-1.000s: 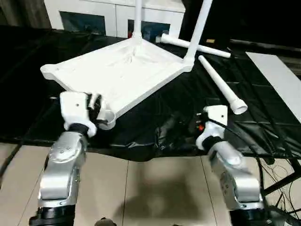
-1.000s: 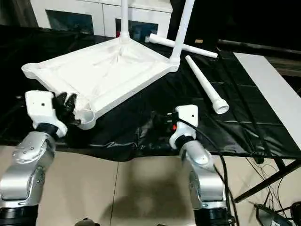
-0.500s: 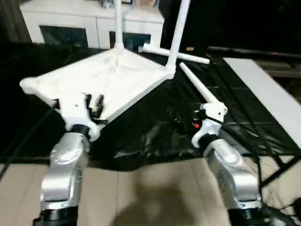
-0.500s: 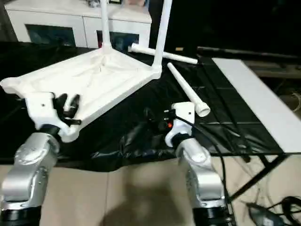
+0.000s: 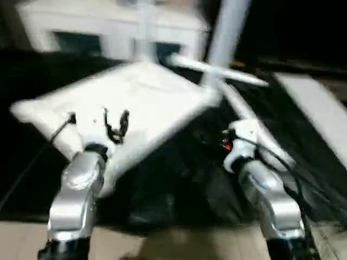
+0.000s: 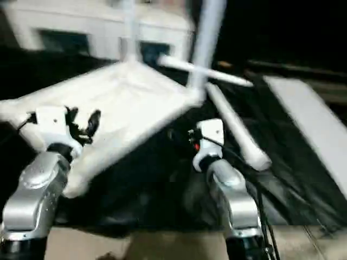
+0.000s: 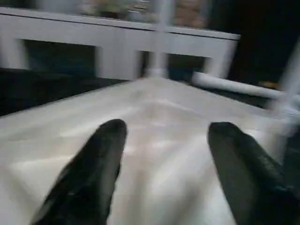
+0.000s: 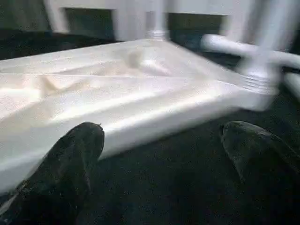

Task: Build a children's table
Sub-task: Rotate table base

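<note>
The white tabletop (image 5: 146, 92) lies upside down on the black cloth, ribbed underside up. Two legs stand upright in its far corner sockets, one (image 5: 145, 32) at the back and one (image 5: 226, 27) to the right. A loose leg (image 5: 217, 67) lies behind the tabletop and another (image 6: 238, 130) lies to its right. My left gripper (image 5: 115, 122) hovers over the tabletop's near edge, open; in the left wrist view its fingers (image 7: 101, 159) stand apart with nothing between them. My right gripper (image 8: 164, 136) is open over the cloth, facing the tabletop's side rim (image 8: 154, 117).
A white cabinet (image 5: 81, 27) with dark doors stands behind the table. A white board (image 5: 320, 108) lies on the right. The black cloth (image 5: 179, 179) is crumpled between my arms, and cables run along my right forearm (image 5: 271, 184).
My left gripper's fingers have spread apart and come off the tabletop's near corner. The camera has shifted, so the whole picture has moved. My right gripper stays open.
</note>
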{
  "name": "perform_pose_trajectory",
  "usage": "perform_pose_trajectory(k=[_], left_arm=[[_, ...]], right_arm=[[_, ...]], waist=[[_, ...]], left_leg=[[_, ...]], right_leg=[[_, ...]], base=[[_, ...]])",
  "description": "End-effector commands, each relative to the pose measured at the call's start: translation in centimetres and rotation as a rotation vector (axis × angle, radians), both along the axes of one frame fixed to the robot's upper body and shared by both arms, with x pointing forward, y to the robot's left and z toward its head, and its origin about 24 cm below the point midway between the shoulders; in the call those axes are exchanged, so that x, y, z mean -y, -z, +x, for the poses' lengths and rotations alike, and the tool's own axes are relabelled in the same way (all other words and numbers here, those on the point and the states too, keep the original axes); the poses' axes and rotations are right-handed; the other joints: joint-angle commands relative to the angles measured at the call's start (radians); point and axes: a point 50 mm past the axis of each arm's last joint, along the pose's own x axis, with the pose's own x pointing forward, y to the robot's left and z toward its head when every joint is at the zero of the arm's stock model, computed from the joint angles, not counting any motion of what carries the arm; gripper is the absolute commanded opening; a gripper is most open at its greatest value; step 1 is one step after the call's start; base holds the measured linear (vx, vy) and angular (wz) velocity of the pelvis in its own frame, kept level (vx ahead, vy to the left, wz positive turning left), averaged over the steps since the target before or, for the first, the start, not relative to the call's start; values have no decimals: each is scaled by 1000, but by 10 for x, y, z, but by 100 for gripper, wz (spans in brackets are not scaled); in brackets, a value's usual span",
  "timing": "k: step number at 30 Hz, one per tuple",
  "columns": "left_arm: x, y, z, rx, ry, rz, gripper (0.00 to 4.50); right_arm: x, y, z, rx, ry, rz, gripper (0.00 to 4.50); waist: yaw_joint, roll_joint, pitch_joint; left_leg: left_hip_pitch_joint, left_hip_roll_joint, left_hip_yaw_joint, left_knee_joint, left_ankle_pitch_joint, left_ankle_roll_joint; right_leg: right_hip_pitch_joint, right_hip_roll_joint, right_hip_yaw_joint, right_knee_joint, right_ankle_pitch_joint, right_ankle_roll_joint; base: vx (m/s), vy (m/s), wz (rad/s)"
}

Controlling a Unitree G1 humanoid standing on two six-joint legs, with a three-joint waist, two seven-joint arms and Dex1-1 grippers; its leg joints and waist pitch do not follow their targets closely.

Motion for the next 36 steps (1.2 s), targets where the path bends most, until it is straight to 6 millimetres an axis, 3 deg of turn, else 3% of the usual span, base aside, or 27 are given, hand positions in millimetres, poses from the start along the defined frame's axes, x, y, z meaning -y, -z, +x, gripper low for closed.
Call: perform_pose_trajectory(k=[1,2,3,4,5,6,7,8,9,10,11,12,13,14,15,16,17,18,20,21,23,25,27,31,32,33,36], left_arm=[[1,-5,2,16,9,18,348],[1,-6,3,16,13,24,364],[2,-6,3,17,23,28,373],[2,-7,4,17,31,40,377],[3,-7,4,17,39,49,379],[4,-8,5,17,52,56,385],[4,-8,5,17,57,59,395],[5,-9,6,22,63,70,395],[9,-9,6,20,137,61,417],[12,-9,6,17,178,52,421],[15,-9,5,8,274,52,425],[16,-9,5,3,327,56,425],[16,-9,5,-1,339,58,434],[15,-8,4,-29,414,75,443],[15,-5,3,-80,481,98,443],[14,0,0,-140,556,130,443],[13,4,-3,-193,628,170,443],[11,10,-7,-276,704,202,443],[2,17,-9,-385,780,272,443],[-2,19,-6,-418,764,283,443],[-8,19,1,-446,725,303,443],[-10,14,6,-448,737,289,443],[-11,9,8,-448,767,275,443],[-13,4,8,-481,830,285,443],[-14,4,7,-495,849,297,443],[-13,5,7,-520,876,315,443],[-12,7,7,-540,898,315,443]], right_arm=[[-2,-2,0,9,-11,-2,450],[-1,-1,0,-5,0,31,450],[0,0,0,-16,13,47,450],[1,0,1,-18,22,47,450],[2,1,1,-16,29,45,450],[3,1,1,-11,38,39,450],[4,1,1,-9,41,37,450],[4,1,1,-6,53,38,450],[5,1,0,-2,62,45,450],[5,1,-1,0,64,49,450],[6,0,-3,7,58,57,450],[6,0,-4,11,53,62,450],[7,-1,-4,12,49,63,450],[7,-2,-5,26,24,59,450],[8,-3,-6,35,1,53,450],[9,-4,-6,40,-23,54,450],[10,-5,-7,45,-45,52,450],[11,-6,-7,51,-72,44,450],[15,-8,-7,55,-118,23,450],[16,-8,-7,56,-134,9,450],[19,-9,-6,51,-161,-7,450],[21,-9,-7,47,-206,-32,450],[23,-9,-8,46,-253,-58,450],[27,-11,-10,42,-333,-96,450],[28,-12,-10,43,-350,-103,450],[30,-12,-11,42,-373,-121,450],[30,-11,-12,37,-387,-132,450]], waist=[[-49,38,-78],[-54,25,-86],[-48,31,-78],[-47,16,-71],[-39,13,-53],[-35,9,-30],[-40,-19,-15],[-35,-31,-11],[-26,-71,-17],[-23,-71,-5],[18,-72,-29],[25,-71,-37],[30,-56,-49],[26,-53,-50],[20,-20,-64],[2,0,-77],[-1,5,-88],[-6,6,-85],[-1,3,-74],[-1,5,-59],[-5,9,-51],[-13,1,-36],[-9,-2,-36],[-9,-12,-34],[-8,-15,-36],[-6,-11,-38],[-3,-10,-44]], left_leg=[[185,63,-190,-104,-134,475],[202,123,-163,-78,-111,407],[181,108,-140,-83,-123,357],[165,102,-125,-99,-138,328],[129,85,-83,-137,-188,275],[97,89,-58,-185,-320,263],[89,77,-6,-210,-526,209],[84,73,22,-215,-619,165],[174,2,102,-90,-619,78],[189,-37,104,37,-453,67],[59,-38,36,64,-126,29],[44,-34,20,51,-69,5],[44,-28,8,26,33,-39],[48,-23,9,-2,100,-52],[59,7,19,-65,301,-77],[87,44,15,-56,472,-44],[105,55,9,-44,552,-47],[111,56,10,-41,570,-50],[84,43,26,-56,408,-85],[70,55,35,-85,105,-146],[76,61,41,-99,-62,-165],[81,66,50,-117,-229,-151],[87,68,58,-115,-251,-134],[75,69,65,-123,-209,-108],[74,70,66,-123,-203,-105],[76,72,67,-122,-195,-101],[79,74,74,-119,-161,-95]], right_leg=[[-156,46,40,153,-203,-37],[-226,1,92,185,-121,0],[-230,6,98,191,-74,25],[-234,8,103,198,-26,46],[-238,14,99,203,61,52],[-232,1,108,189,124,26],[-216,-20,125,109,152,-26],[-192,-33,139,70,91,-38],[-226,-101,217,-85,-286,-84],[-224,-163,270,-172,-609,-82],[-69,-199,346,-124,-685,-107],[-62,-186,341,-100,-531,-113],[-74,-142,336,-50,-67,-175],[-88,-115,314,-30,164,-193],[-121,-50,256,27,547,-178],[-161,-17,224,59,699,-149],[-175,-19,216,73,725,-148],[-190,-32,211,56,671,-146],[-174,-48,216,37,586,-155],[-162,-65,220,12,395,-172],[-162,-71,220,-4,261,-188],[-162,-81,225,-33,0,-201],[-167,-87,232,-47,-134,-189],[-168,-87,230,-52,-185,-166],[-167,-89,229,-52,-190,-163],[-172,-90,229,-52,-187,-163],[-175,-86,226,-44,-70,-189]], base=[[264,45,45],[250,-14,40],[250,-14,40],[189,37,25],[146,41,3],[146,41,3],[129,-10,4],[136,-102,24],[136,-102,24],[198,-141,30],[246,-88,10],[318,-113,22],[196,-50,10],[127,-26,30],[77,9,27],[77,9,27],[97,37,14],[75,27,5],[55,24,5],[0,0,0],[-31,-1,3],[-67,-5,5],[-69,-11,2],[-14,-2,0],[0,0,0],[0,0,0],[0,0,0]])
